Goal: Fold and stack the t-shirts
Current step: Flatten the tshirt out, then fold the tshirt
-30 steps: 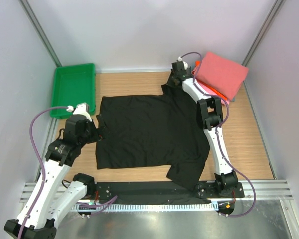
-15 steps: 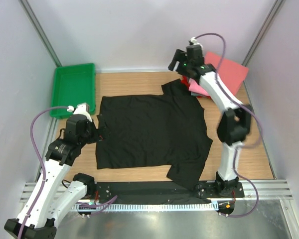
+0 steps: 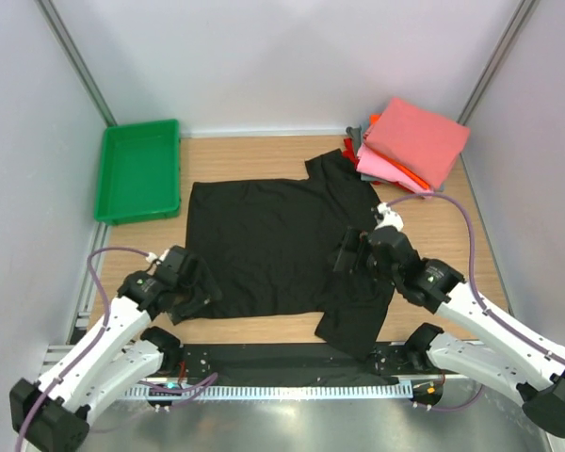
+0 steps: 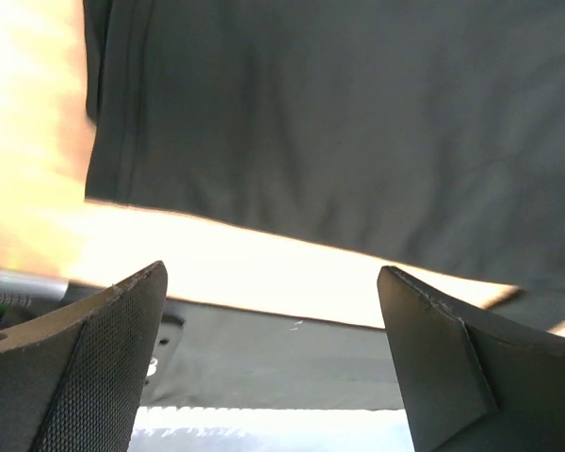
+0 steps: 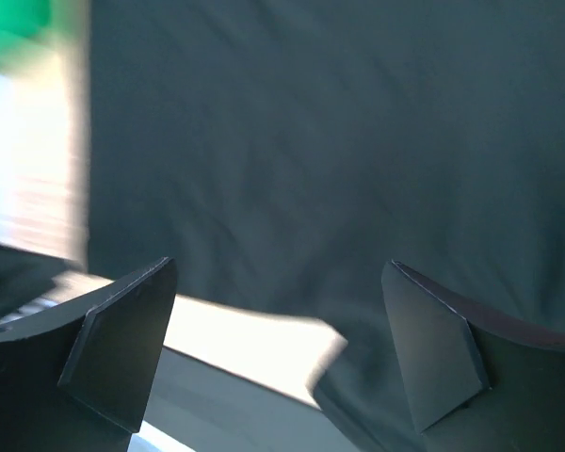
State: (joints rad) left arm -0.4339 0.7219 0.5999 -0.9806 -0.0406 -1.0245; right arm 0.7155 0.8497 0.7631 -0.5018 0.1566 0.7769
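Black t-shirt (image 3: 273, 245) lies flat at middle of table (image 3: 245, 155), not folded yet. Folded stack (image 3: 410, 146) sits at far right corner. Left gripper (image 4: 273, 273) & right gripper (image 5: 278, 264) both gape wide, nothing held, left fairly low near the shirt's near-left corner, right higher over its right part. I think all folds are left for this one.

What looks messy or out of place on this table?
The black shirt is not fully on the table: its near-right corner drapes past the near edge onto the black rail. The folded stack in the far-right corner is untidy too, its lower shirts poking out unevenly on the left.
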